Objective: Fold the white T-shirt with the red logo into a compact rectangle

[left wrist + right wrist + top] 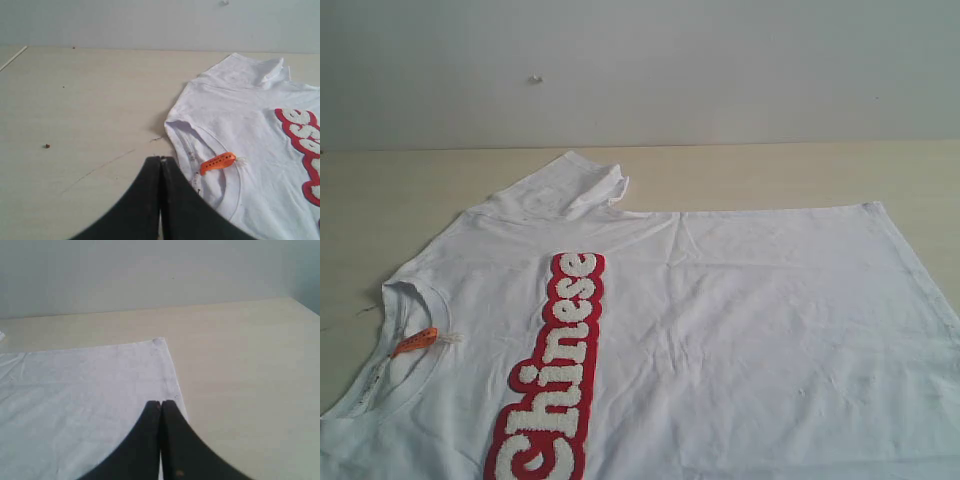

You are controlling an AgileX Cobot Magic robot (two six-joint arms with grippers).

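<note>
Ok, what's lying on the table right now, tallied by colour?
White: 1, white short-sleeved cotton T-shirt
Red: 1, long red logo patch across its chest
Orange: 1, small orange neck tag at its collar
Total: 3

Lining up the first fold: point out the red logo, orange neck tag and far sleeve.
red logo [561,360]: exterior view, mid-patch.
orange neck tag [218,162]: left wrist view, tag's centre.
sleeve [563,186]: exterior view, its middle.
</note>
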